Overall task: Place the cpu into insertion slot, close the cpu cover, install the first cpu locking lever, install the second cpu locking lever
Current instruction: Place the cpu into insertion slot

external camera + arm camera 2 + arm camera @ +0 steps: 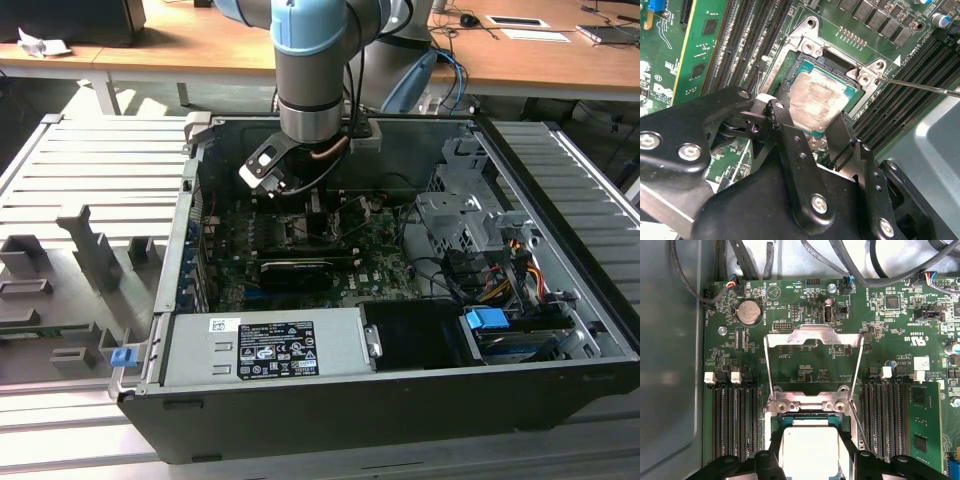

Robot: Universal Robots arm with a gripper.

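Smudged silvery square cpu (pixel 817 97) between open gripper (pixel 808 120) fingers

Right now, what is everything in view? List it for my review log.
cpu: one, silvery-tan, at the insertion slot
insertion slot: one, dark, metal-rimmed, on the green board
cpu cover: one, silvery frame, swung open off the slot
locking lever: one visible, thin metal rod, at the slot's corner
memory slots: several, black, flanking the slot
coin battery: one, silver, on the board
computer case: one, dark grey, open
arm: one, grey and light blue, reaching into the case
gripper: one, black, open around the cpu
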